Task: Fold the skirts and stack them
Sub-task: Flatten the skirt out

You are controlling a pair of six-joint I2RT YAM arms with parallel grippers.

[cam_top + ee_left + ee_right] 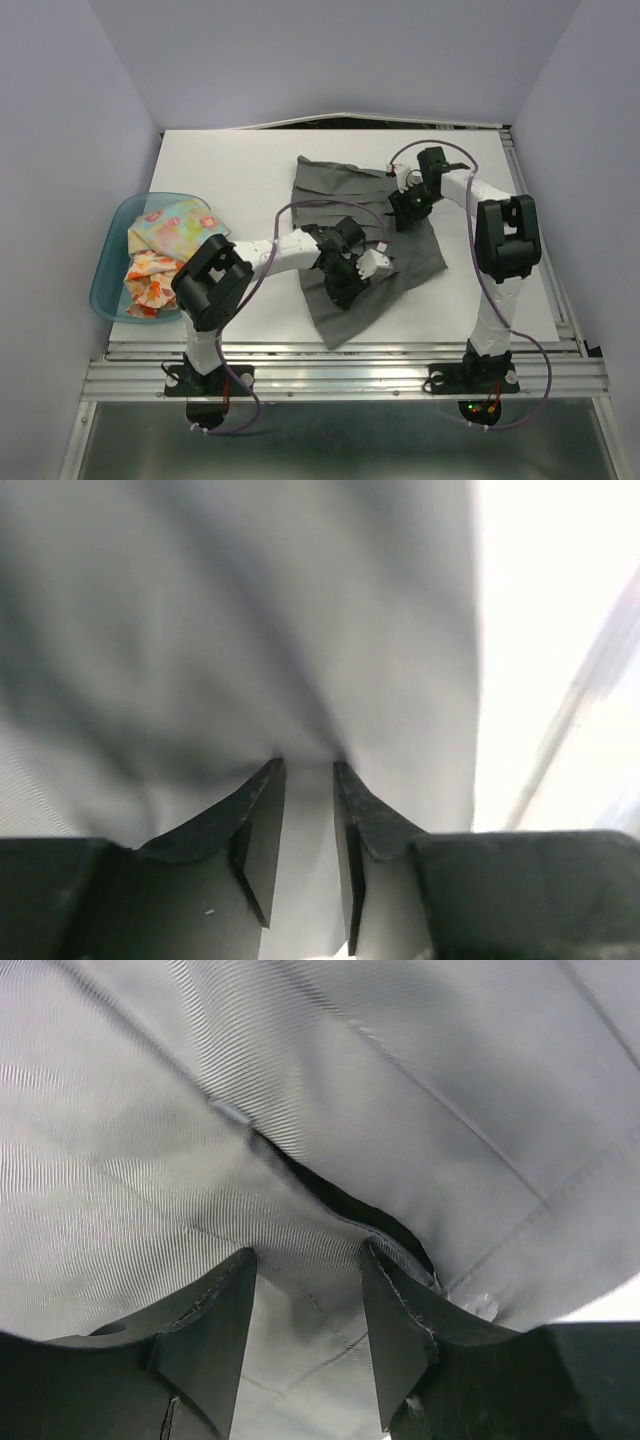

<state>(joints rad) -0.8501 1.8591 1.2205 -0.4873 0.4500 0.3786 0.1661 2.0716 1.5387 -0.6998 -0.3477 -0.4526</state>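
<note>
Blue basin (108, 272) sits at table (240, 180) 9 o'clock, overhanging the edge. Two skirts are inside it: pastel floral skirt (176, 224) on the 12 o'clock side, white and orange flowered skirt (150, 282) bunched at 6 o'clock. Grey skirt (335, 190) lies spread at table centre, outside the basin. Left claw (307, 770) is on the skirt's 6 o'clock part, partly open and holding no cloth. Right claw (308, 1255) is at the skirt's 2 o'clock side, spread, tips pressed into a fold near the opening.
</note>
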